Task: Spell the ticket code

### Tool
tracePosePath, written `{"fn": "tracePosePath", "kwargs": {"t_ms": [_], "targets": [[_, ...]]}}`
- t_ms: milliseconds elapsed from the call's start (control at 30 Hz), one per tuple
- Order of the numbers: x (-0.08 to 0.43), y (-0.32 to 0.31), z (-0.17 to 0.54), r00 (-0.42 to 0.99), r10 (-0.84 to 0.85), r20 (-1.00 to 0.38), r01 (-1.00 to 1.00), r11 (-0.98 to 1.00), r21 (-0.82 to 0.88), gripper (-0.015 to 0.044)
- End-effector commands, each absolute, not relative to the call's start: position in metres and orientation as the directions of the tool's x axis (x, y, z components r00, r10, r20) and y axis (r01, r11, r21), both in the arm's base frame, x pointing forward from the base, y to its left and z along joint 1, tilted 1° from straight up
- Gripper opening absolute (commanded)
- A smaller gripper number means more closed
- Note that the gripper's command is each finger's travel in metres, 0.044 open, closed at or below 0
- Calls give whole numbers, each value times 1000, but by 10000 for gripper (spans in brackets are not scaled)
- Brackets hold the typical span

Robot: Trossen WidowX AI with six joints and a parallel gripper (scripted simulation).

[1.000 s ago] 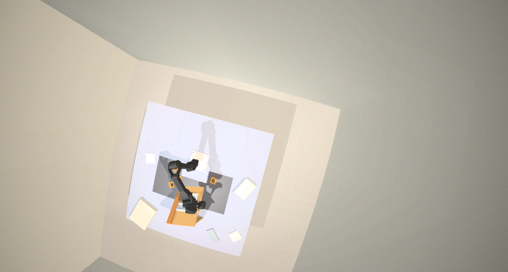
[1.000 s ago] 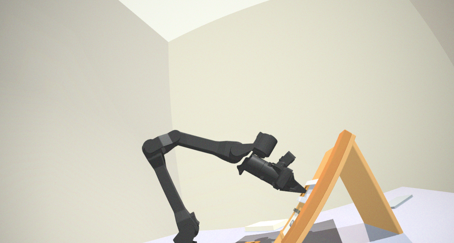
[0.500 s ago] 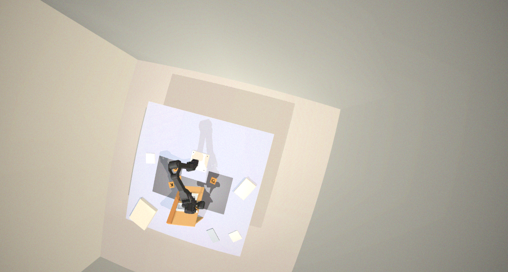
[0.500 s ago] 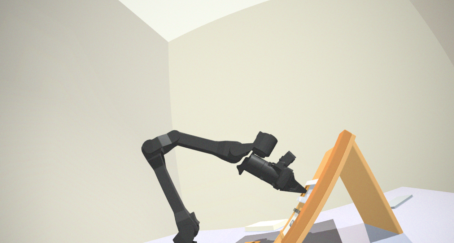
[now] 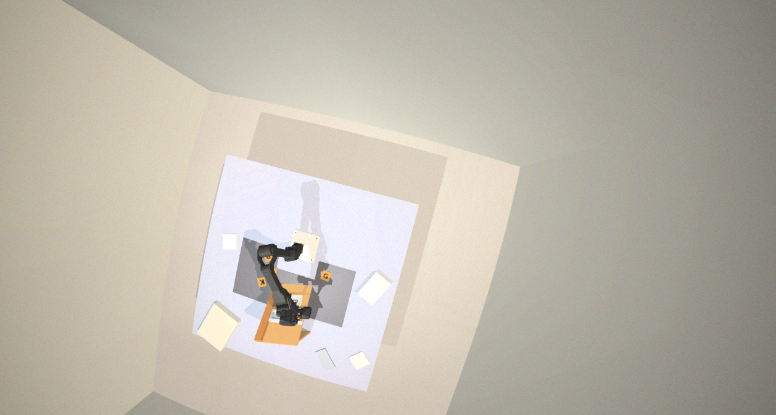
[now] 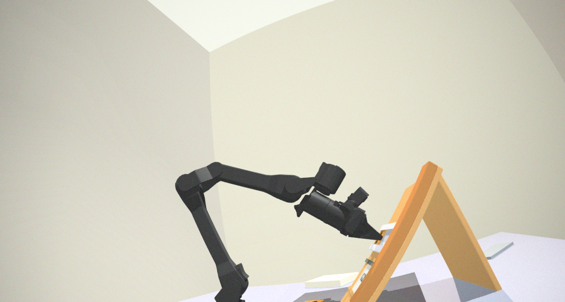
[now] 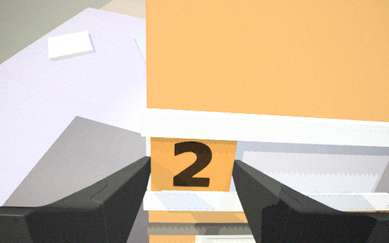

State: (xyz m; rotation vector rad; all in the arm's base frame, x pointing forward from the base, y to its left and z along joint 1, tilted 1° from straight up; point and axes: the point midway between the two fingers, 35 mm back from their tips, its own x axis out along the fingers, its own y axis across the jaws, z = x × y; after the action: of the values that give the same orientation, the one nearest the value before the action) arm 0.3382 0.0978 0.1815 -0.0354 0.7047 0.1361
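Observation:
My gripper [image 7: 192, 164] [image 6: 381, 238] is shut on the orange "2" tile [image 7: 161, 152]. The tile stands upright between the rail's white lips, at its left end in the wrist view. The white rail [image 7: 271, 128] [image 6: 389, 226] shows no other tile in its visible part to the right. The sloping orange board [image 7: 271, 62] [image 6: 411, 205] [image 5: 281, 333] carries it. The "G" tile [image 5: 325, 275] and "K" tile [image 5: 262, 282] lie on dark mats. Another lettered tile [image 5: 268, 258] is partly hidden by the arm. The ticket [image 6: 361, 278] [image 7: 226, 239] is below the rail; its full code is unreadable.
A cream block [image 5: 218, 326] lies left of the board and another pale block [image 5: 373, 287] lies to the right. A small white slab [image 5: 358, 360] [image 7: 69, 45] and a grey slab [image 5: 325, 358] [image 6: 499, 250] lie behind the board. A white square [image 5: 229, 242] lies near the counter's left edge.

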Motion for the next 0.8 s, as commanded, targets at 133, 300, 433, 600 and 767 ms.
{"fn": "tracePosePath", "kwargs": {"t_ms": [133, 300, 433, 600, 767], "targets": [[339, 94, 182, 754, 116, -646, -141, 990, 14, 0], [339, 91, 182, 754, 116, -646, -141, 990, 14, 0], [340, 89, 182, 754, 116, -646, -141, 990, 13, 0], [340, 86, 182, 754, 116, -646, -141, 990, 13, 0], [341, 83, 182, 754, 115, -646, -141, 990, 13, 0]]}}
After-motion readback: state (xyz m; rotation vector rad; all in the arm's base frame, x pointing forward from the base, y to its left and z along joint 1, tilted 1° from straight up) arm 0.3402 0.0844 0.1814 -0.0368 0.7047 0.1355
